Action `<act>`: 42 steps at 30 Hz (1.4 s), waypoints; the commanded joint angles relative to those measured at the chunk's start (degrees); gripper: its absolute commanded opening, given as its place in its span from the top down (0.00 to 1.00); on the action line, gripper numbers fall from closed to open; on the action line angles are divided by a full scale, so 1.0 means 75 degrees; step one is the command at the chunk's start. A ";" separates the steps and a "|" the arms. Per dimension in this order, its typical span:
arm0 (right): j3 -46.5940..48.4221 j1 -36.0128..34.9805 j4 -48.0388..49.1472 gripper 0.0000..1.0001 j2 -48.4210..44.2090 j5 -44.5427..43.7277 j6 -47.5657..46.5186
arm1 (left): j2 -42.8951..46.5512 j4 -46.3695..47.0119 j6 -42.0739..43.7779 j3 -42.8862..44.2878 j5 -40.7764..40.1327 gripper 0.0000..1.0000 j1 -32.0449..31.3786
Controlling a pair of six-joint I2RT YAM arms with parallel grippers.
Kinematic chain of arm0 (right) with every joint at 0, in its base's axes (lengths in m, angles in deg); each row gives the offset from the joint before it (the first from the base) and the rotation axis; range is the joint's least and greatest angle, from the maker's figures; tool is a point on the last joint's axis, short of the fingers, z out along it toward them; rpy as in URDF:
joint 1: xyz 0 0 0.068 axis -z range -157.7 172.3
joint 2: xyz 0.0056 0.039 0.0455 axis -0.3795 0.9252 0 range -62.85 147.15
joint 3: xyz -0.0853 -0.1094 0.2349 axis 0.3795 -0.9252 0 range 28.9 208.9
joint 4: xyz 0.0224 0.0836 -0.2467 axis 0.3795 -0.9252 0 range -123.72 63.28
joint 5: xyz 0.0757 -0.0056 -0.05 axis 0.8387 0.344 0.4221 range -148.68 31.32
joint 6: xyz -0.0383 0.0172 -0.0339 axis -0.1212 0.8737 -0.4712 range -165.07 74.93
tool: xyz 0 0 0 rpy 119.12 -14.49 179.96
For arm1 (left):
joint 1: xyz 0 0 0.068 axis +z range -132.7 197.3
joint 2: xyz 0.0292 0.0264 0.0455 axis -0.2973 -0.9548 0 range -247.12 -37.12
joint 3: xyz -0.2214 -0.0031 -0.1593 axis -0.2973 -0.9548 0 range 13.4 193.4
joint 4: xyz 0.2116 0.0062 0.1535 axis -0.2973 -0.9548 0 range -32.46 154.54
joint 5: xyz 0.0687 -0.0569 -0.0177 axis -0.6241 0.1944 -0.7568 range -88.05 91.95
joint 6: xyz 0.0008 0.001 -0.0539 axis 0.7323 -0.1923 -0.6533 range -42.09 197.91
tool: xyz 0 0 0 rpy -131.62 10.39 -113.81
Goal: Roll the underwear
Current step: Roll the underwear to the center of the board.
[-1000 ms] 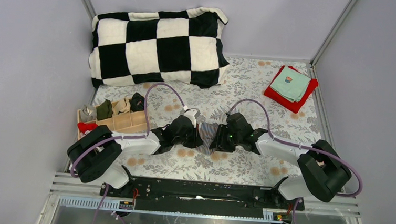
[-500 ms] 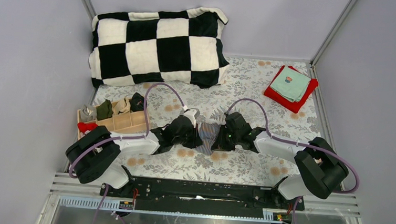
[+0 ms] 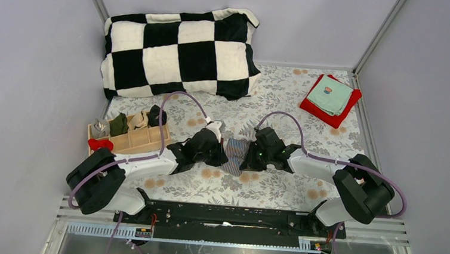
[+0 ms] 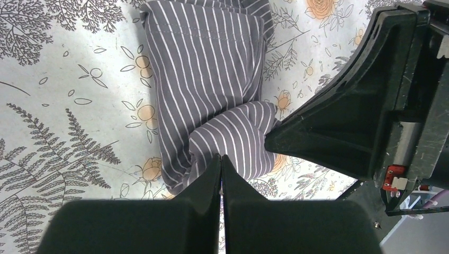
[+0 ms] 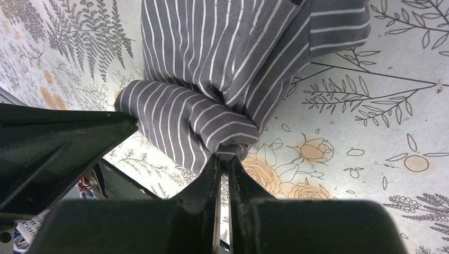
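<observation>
1. Pale grey walls [image 3: 36,60] close in a surface [image 3: 278,190] that is covered with a flower and fern print.
2. At the far side lies a black and white checkered pillow [image 3: 180,52]. In the far right corner a teal cloth [image 3: 330,95] lies on top of a red cloth [image 3: 311,107].
3. Near the left wall stands a wooden tray [image 3: 144,138] with some small bundled clothes [image 3: 120,124] in its far compartments.
4. The underwear [image 3: 235,154], grey with thin pale stripes, lies near the middle of the surface, between the two arms. Its far part is flat, and its near end is turned over into a thick fold.
5. The left fingers [image 4: 205,182] are pressed together with no gap between them. Their tips are just above the left end of the thick fold and hold nothing.
6. The right fingers [image 5: 205,185] are almost together, with only a thin slit between them. A small bunch of the striped cloth sits in this slit, so they grip the right end of the same fold.
7. Both pairs of fingers are low, close to the surface, and they point at each other from opposite sides of the underwear.
8. Each wrist view shows the dark body of the other arm just beyond the fold.
</observation>
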 commanded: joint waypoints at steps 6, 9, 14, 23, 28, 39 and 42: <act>-0.0079 -0.0025 0.0053 0.97 0.0064 0.0100 -0.0051 | -0.0785 0.0465 0.0058 -0.0178 -0.0010 1.00 0.0008; -0.0077 -0.0020 0.0054 0.93 -0.0055 0.0115 -0.0141 | -0.1087 0.0550 -0.0004 -0.0239 -0.0079 1.00 0.0007; 0.0066 -0.0019 -0.0136 0.75 -0.0531 0.0023 -0.0762 | -0.1177 0.0573 -0.0002 -0.0308 -0.0123 1.00 0.0012; -0.0042 -0.0025 0.0510 0.45 -0.2102 -0.0743 -0.3138 | -0.1077 0.0456 0.0095 -0.0253 -0.0106 1.00 0.0012; -0.0681 -0.0056 0.2155 0.45 -0.2581 0.0304 -0.5797 | -0.1050 0.0425 0.0132 -0.0224 -0.0074 1.00 0.0014; -0.0939 -0.1988 0.0970 0.40 -0.2314 -0.0145 -1.2100 | -0.0891 0.0375 0.0143 -0.0241 -0.0034 1.00 0.0012; -0.1262 -0.2246 0.1524 0.38 -0.2168 -0.0634 -1.2526 | -0.0885 0.0361 0.0133 -0.0218 -0.0019 1.00 0.0012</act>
